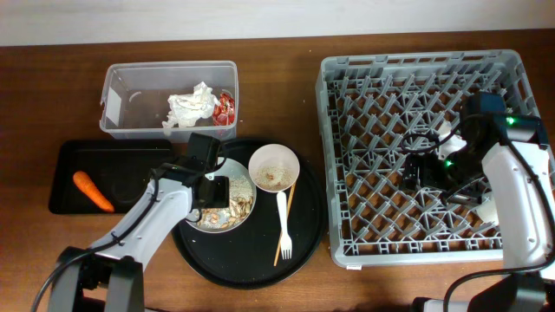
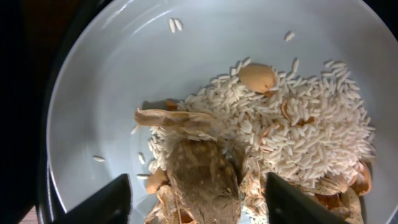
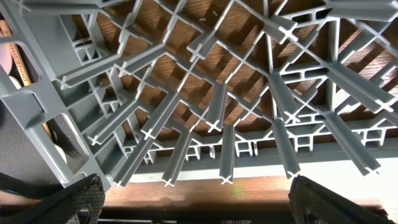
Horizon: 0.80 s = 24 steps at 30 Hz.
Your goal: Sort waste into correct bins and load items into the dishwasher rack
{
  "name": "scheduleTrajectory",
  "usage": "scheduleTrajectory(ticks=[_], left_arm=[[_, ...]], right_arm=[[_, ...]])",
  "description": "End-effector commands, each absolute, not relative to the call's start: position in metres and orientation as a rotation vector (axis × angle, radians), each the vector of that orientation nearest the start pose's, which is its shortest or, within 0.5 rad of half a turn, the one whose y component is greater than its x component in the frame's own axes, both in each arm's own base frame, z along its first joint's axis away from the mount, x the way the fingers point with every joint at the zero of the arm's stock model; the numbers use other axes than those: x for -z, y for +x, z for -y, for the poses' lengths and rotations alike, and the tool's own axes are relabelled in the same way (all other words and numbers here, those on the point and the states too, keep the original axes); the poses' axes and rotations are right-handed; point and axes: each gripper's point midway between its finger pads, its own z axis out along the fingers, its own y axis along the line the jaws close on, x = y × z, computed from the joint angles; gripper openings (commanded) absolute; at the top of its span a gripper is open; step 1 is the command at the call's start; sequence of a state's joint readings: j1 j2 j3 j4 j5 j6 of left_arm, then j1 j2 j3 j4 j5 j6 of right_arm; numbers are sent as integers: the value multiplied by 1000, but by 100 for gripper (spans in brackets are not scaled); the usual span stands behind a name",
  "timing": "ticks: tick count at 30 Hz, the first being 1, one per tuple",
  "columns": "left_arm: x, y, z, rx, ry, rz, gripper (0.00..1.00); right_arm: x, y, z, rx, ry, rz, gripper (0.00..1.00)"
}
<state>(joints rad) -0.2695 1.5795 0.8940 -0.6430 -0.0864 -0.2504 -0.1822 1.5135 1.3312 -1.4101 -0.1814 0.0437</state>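
The left fingers [image 2: 109, 202] hang spread open, gripping nothing, just above the beige food scraps [image 2: 202, 171] and rice [image 2: 311, 137] on the pale plate [image 2: 106, 81], left of the cream bowl [image 1: 274, 166]. The right fingers [image 3: 68, 202] gape open over the dishwasher rack [image 1: 347, 173] at the right. The clear tub [image 1: 130, 87] at the far left carries a white label [image 1: 111, 104], any print too small to read.

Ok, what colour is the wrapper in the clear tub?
Red. The wrapper shows best in the overhead view.
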Motion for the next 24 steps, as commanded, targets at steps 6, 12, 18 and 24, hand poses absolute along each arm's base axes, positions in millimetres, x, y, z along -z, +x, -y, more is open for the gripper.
scheduleTrajectory(ticks=[6, 12, 18, 24], left_arm=[[-8, 298, 70, -42, 30, -2956, 55], [-18, 307, 72, -31, 29, -2928, 62], [-23, 304, 82, 48, 37, -2957, 57], [-15, 297, 79, 26, 37, -2990, 51]], right_arm=[[-149, 252, 15, -273, 330, -3122, 98], [-149, 252, 15, -273, 330, -3122, 98], [-149, 252, 15, -272, 330, -3122, 98], [-149, 251, 15, -274, 331, -3126, 98]])
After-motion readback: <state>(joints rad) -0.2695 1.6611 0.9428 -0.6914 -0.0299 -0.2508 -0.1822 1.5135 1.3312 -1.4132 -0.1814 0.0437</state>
